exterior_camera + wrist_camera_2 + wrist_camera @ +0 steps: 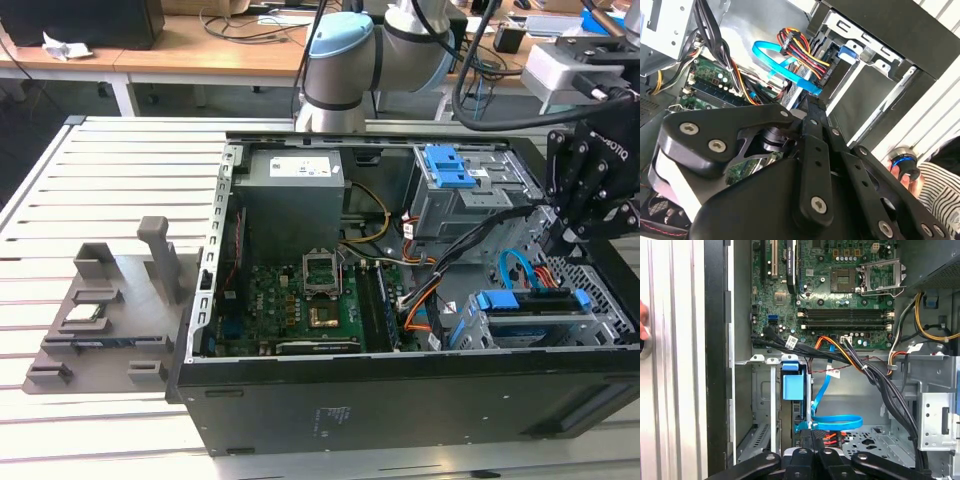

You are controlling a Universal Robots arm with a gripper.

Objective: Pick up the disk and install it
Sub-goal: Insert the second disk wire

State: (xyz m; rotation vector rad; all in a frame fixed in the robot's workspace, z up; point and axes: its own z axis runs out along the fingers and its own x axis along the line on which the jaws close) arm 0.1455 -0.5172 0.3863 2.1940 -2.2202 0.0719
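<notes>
disk (530, 303) sits in the drive cage (600, 330) at lower right of the open case (400, 400), gripper (562, 240) hovering above, can't tell its state.

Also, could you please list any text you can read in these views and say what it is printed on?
None can be quoted reliably.
Pale lettering on the gripper, exterior view: too small to read.
White sticker on the power-supply box: print too small.
White cable tags, first wrist view: blurred.
Markings on the motherboard: too small.
</notes>
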